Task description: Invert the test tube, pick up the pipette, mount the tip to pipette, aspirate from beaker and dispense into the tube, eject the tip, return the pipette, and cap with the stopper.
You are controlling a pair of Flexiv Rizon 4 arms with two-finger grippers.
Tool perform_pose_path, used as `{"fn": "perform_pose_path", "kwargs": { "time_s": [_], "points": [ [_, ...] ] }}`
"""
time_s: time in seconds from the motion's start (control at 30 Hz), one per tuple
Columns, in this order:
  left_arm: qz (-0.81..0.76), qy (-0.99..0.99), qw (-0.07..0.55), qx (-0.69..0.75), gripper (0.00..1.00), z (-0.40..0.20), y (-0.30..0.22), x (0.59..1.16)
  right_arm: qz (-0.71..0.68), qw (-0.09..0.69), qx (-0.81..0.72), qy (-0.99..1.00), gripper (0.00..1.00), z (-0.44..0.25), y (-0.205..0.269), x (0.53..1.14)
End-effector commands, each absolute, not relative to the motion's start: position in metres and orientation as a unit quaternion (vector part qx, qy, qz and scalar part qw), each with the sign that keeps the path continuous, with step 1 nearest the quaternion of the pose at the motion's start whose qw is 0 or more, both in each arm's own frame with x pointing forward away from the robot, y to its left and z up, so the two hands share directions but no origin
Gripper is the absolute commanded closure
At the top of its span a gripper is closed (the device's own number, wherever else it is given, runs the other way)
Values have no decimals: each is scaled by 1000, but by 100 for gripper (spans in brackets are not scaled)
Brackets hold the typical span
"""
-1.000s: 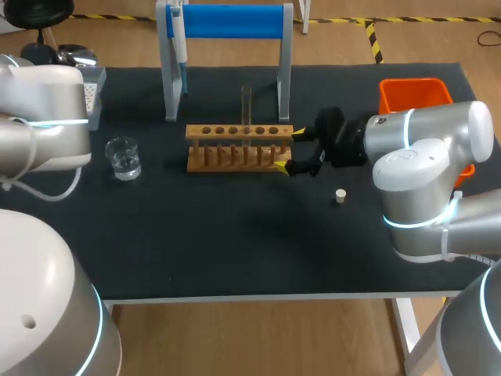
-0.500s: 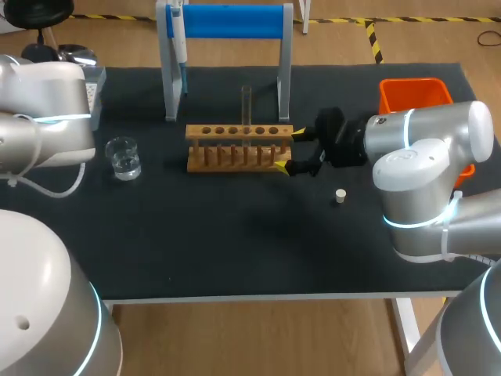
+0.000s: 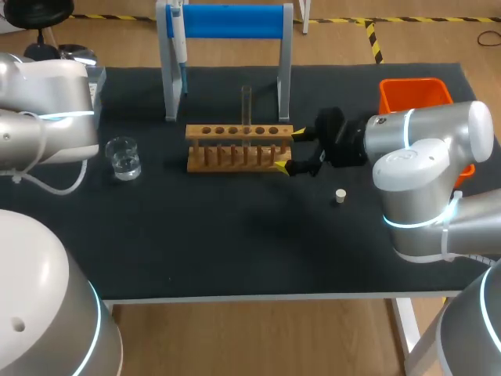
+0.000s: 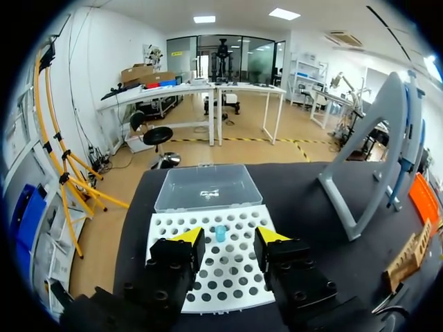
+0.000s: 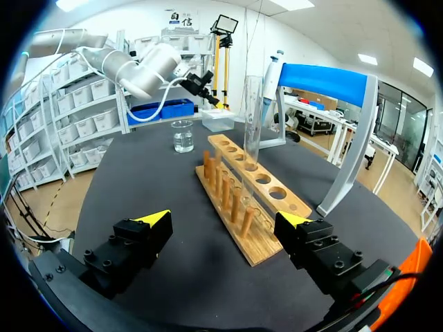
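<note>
A wooden rack [image 3: 239, 147] holds one clear test tube [image 3: 246, 110], upright. My right gripper [image 3: 290, 150] is open wide, its yellow tips either side of the rack's right end without touching it. Its wrist view shows the rack [image 5: 242, 194] and tube [image 5: 251, 117] ahead of the right gripper [image 5: 225, 220]. The pipette [image 3: 178, 43] hangs on the blue-topped stand [image 3: 227, 22]. My left gripper [image 4: 225, 238] hovers open over the white tip box [image 4: 208, 277], one blue tip [image 4: 220, 233] below its fingers. A beaker [image 3: 124, 157] and a stopper [image 3: 340, 196] stand on the mat.
An orange bin [image 3: 415, 94] sits at the back right, behind my right arm. The tip box's clear lid [image 4: 208, 187] lies open past the holes. My left arm [image 3: 47, 110] covers the table's back left corner.
My left arm has shifted slightly toward the table's back right, and its fingers have narrowed a little. The right arm and all objects are unmoved.
</note>
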State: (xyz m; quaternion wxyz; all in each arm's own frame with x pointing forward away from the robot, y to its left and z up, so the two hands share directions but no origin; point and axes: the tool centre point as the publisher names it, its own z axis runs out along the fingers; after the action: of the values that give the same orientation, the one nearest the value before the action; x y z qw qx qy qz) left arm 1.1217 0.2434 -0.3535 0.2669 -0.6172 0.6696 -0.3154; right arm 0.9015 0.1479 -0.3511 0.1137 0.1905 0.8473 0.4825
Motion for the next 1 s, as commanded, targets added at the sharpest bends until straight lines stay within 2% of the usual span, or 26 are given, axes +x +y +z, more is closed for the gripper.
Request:
{"fn": "perform_pose_path", "kwargs": {
  "time_s": [0.03, 0.27, 1.0],
  "points": [
    [-314, 668, 268, -619, 56, -359, 244, 1127, 483, 113, 190, 847, 0, -351, 147, 901],
    [-313, 666, 268, -622, 61, -360, 245, 1129, 483, 113, 190, 847, 0, -351, 147, 901],
    [-310, 668, 270, -620, 64, -366, 246, 1137, 483, 113, 190, 847, 0, -351, 147, 901]
  ]
}}
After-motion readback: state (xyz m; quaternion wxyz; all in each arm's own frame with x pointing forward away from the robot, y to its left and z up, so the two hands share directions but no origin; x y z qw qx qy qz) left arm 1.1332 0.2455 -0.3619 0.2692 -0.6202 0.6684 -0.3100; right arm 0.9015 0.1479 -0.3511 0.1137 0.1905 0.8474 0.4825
